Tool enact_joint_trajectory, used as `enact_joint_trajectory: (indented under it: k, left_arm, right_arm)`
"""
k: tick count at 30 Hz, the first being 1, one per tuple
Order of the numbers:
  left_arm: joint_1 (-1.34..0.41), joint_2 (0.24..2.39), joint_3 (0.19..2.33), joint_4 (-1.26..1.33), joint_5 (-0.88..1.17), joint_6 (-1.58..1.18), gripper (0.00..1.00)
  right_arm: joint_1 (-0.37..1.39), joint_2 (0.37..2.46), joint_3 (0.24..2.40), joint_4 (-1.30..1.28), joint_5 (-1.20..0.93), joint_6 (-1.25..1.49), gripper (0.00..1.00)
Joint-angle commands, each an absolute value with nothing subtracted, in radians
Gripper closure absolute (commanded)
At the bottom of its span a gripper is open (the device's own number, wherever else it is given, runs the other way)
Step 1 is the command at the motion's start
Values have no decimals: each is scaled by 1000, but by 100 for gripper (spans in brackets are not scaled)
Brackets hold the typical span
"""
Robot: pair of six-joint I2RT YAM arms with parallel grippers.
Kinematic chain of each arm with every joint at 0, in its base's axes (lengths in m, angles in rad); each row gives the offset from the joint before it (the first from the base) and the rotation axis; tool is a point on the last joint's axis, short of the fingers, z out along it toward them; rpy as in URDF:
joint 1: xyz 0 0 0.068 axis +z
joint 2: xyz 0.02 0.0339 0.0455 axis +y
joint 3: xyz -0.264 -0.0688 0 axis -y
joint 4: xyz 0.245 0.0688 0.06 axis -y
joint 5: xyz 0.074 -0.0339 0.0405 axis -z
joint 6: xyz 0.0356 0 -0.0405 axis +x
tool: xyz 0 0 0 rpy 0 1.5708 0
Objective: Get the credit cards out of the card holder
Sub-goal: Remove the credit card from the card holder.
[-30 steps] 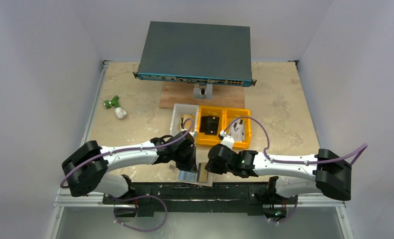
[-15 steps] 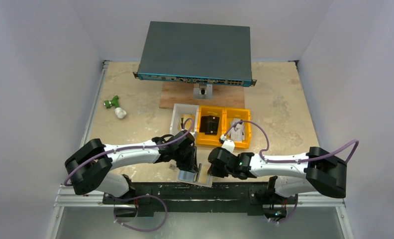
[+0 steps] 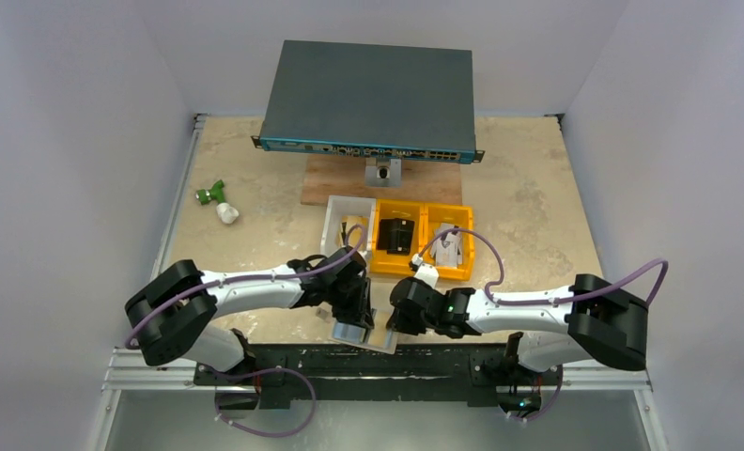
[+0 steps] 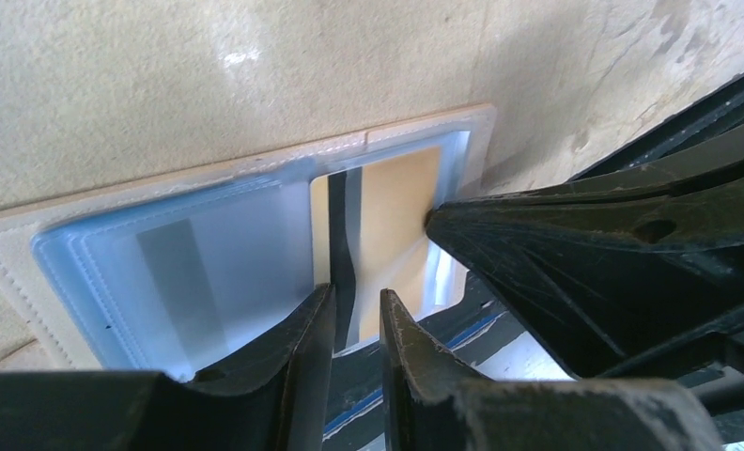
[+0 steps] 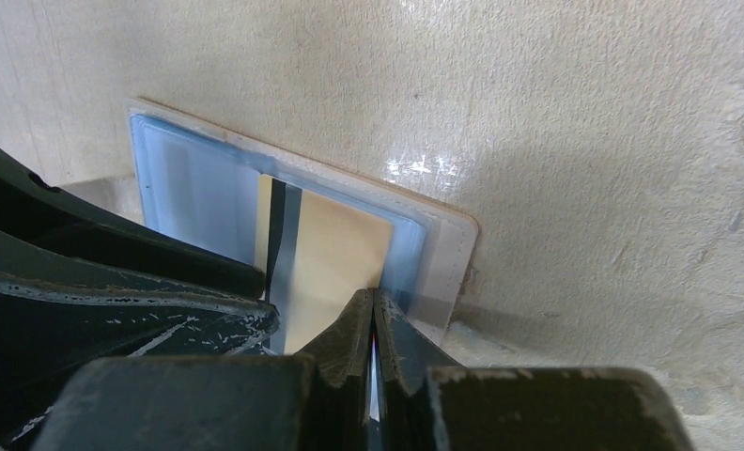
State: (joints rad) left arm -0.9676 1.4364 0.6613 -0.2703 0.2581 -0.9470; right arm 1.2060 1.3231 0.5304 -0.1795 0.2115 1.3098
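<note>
Tan plastic shows beside the frosted blue pocket: the credit card, dark stripe up, sits part-drawn from the card holder. The holder lies open and flat at the near edge of the table, between your two arms. Over the last second your right gripper has come down and pressed its jaws together. They are now clenched, with the tips meeting right at the card's exposed edge. Whether the card is truly nipped between them, you cannot tell from these views. Your left gripper has meanwhile eased its jaws to a narrow gap. It hangs just over the stripe end of the card, gripping nothing that shows. That reads as a handover: the left lets go and the right takes up the pull. The card is not free yet, so the withdrawal is left to do. A grey band behind the pocket may be a second card.
</note>
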Motion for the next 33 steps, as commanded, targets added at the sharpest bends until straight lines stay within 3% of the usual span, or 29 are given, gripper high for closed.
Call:
enact_joint_trajectory:
  k: [1, 24, 33]
  left_arm:
    - [-954, 1379, 638, -290, 234, -930, 76]
    - [-913, 1371, 542, -152, 356, -969, 77]
    - [-901, 1350, 531, -159, 359, -972, 91]
  right_arm:
    - [1210, 1345, 503, -203, 207, 1318, 99]
    - [1210, 1382, 506, -185, 191, 1315, 100]
    - [1210, 1395, 509, -185, 190, 1315, 100]
